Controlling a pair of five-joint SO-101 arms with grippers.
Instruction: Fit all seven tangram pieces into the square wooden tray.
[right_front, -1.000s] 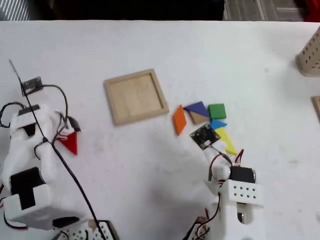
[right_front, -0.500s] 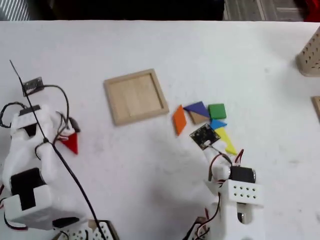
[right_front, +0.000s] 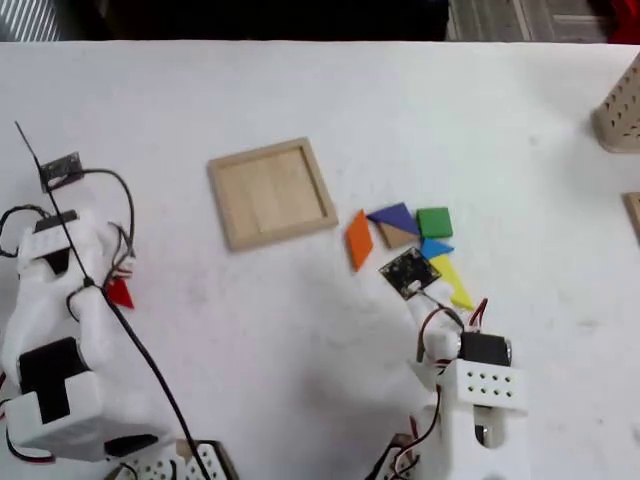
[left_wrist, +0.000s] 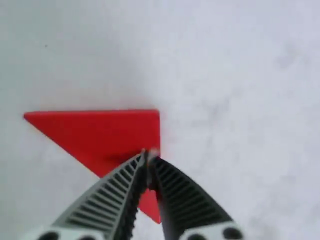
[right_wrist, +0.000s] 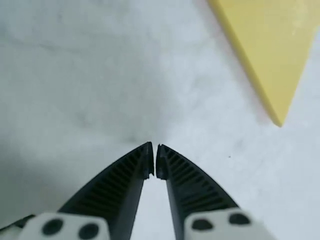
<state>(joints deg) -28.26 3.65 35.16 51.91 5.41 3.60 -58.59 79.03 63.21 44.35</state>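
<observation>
The square wooden tray (right_front: 272, 192) lies empty at mid table. To its right sits a cluster: orange parallelogram (right_front: 358, 239), dark blue triangle (right_front: 395, 216), green square (right_front: 434, 222), brown triangle (right_front: 397, 236), light blue triangle (right_front: 435, 247) and yellow triangle (right_front: 452, 280). A red triangle (right_front: 120, 292) lies apart at the left, partly hidden under the left arm (right_front: 55, 300). My left gripper (left_wrist: 148, 157) is shut, its tips over the flat red triangle (left_wrist: 110, 132). My right gripper (right_wrist: 154, 161) is shut over bare table beside the yellow triangle (right_wrist: 265, 50).
A beige container with holes in its side stands at the far right edge. Black cables (right_front: 130, 340) trail from the left arm towards the front. The right arm's base (right_front: 480, 390) stands at the front, just below the cluster.
The red triangle now shows smaller and closer in under the left arm than a second ago. The right arm and the cluster have not moved.
</observation>
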